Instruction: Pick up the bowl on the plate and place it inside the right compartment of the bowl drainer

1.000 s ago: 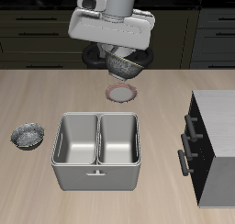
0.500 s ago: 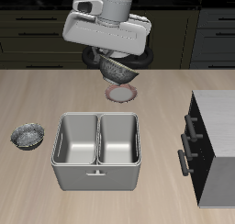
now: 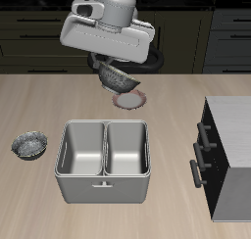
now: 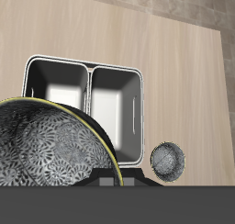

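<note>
Since a second ago the arm carried the already lifted bowl (image 3: 121, 78) left and toward the front; the plate now sat bare on the table (image 3: 59, 96) and the carried bowl hung tilted just above it.

Near to far: the bowl drainer (image 3: 104, 189) sat closest to the table's front edge, both wells empty, and the second bowl (image 3: 29, 144) lay beside it, untouched. Behind the drainer came the plate, then the lifted bowl under the pincer (image 3: 116, 71).

We read the pincer as clamped on the bowl's rim: in the wrist view the bowl (image 4: 50, 145) filled the lower-left part of the frame right against the camera, with the drainer (image 4: 87, 95) beyond it. The fingertips showed on either side of the rim, and the bowl was hanging clear of the plate.

Handling, as we judged it: thin rigid metal, light, not fragile, but shiny and slippery. A one-sided rim pinch lets it swing, hence the tilt. We'd keep the hold on the rim and carry it slowly to the right compartment (image 3: 126, 150).
</note>
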